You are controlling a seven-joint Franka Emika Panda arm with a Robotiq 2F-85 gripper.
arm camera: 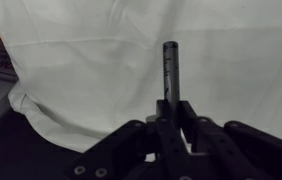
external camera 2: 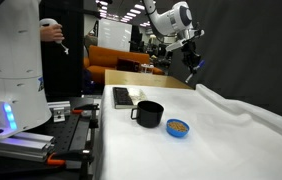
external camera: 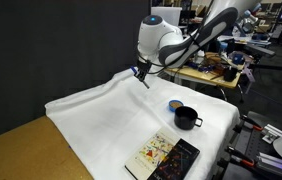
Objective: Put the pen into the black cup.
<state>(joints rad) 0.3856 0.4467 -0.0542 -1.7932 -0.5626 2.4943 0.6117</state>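
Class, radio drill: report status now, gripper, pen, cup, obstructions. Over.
Gripper shut on pen, high above white cloth. Black cup upright on cloth, mouth open, not yet reached. Blue bowl beside cup; path looks clear. Over.

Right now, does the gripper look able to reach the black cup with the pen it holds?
Probably yes: the gripper, shut on the pen, hangs above the cloth, and nothing stands between it and the black cup.

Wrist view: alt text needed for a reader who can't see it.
The black gripper is shut on a thin, dark, stick-like pen that points up the frame. Behind it lies a rumpled white cloth.
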